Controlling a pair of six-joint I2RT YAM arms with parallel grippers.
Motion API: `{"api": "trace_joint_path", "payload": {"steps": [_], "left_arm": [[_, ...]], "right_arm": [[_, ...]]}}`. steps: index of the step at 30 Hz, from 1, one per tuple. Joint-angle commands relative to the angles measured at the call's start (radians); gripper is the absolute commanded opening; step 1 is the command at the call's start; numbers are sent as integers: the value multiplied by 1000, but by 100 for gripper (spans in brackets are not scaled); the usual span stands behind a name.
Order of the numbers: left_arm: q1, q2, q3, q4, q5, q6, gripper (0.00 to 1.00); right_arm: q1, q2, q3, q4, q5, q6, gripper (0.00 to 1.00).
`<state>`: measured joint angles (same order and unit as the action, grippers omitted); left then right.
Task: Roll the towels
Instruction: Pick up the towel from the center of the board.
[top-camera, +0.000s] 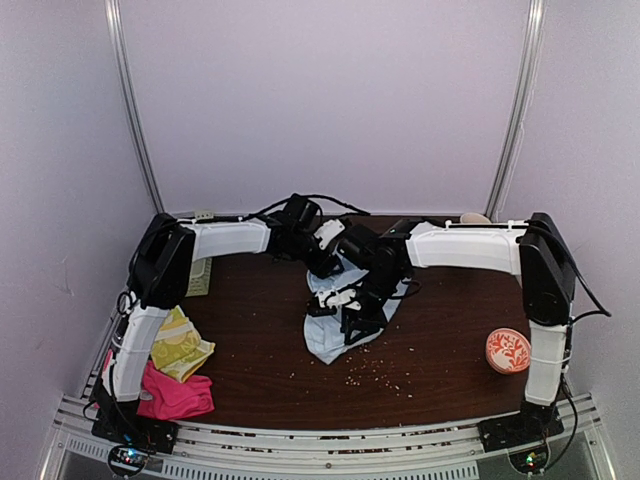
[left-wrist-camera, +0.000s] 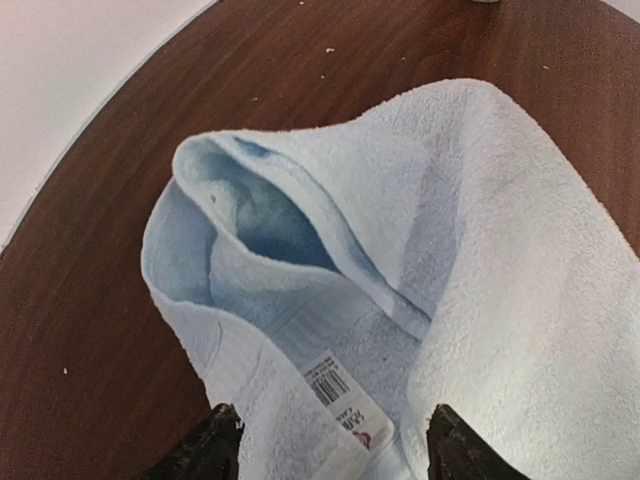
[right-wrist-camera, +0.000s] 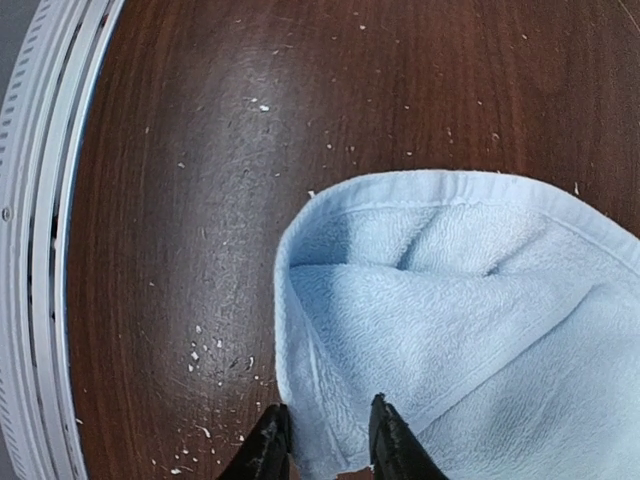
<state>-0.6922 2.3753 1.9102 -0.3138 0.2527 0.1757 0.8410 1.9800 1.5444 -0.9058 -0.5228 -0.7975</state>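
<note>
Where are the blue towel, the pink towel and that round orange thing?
pale blue towel (top-camera: 325, 338), top view, its bare near corner.
hot-pink towel (top-camera: 178, 398), top view, middle of the bundle.
round orange patterned object (top-camera: 508, 351), top view, its centre.

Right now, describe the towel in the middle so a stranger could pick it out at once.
Look at the dark brown table: near its middle sits a crumpled pale blue towel. The yellow-green towel and the pink towel lie at the left near corner; this one alone is plain blue, with a barcode label.
</note>
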Motion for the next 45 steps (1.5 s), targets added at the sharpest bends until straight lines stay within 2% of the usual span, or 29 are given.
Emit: {"api": "trace_joint_path", "payload": {"steps": [1, 3, 5, 8, 11, 15, 21, 25, 27, 34, 36, 39, 45], "left_arm": [[-13, 63, 82, 71, -192, 13, 64], [-12, 77, 98, 100, -251, 12, 57], [-7, 92, 126, 107, -286, 1, 41], [5, 94, 155, 106, -293, 0, 28], [17, 91, 159, 87, -248, 11, 1], [34, 41, 128, 75, -240, -2, 0], [95, -170, -57, 151, -201, -68, 0], [115, -266, -86, 99, -188, -108, 0], [119, -345, -105, 96, -204, -117, 0], [125, -618, -83, -24, -336, -91, 0], [125, -716, -144, -37, -351, -96, 0], [125, -874, -285, -59, -341, -127, 0], [124, -1081, -622, -143, -156, -195, 0]], "right_arm": [[9, 5, 2, -19, 29, -24, 23], [9, 11, 15, -34, 34, -28, 13], [8, 5, 29, -52, 44, -30, 5], [-7, -16, 47, -66, 62, -22, 2], [-35, -40, 63, -82, 61, -8, 0], [-90, -99, 91, -99, 59, 21, 0], [-202, -173, 184, -134, 22, 35, 0], [-262, -222, 254, -185, 31, 35, 0], [-300, -269, 264, -162, 75, 74, 0], [-501, -424, 262, -26, 248, 54, 0], [-557, -480, 206, 15, 261, 49, 0], [-573, -602, 33, 82, 294, 3, 0], [-581, -807, -352, 144, 336, -12, 0]]}}
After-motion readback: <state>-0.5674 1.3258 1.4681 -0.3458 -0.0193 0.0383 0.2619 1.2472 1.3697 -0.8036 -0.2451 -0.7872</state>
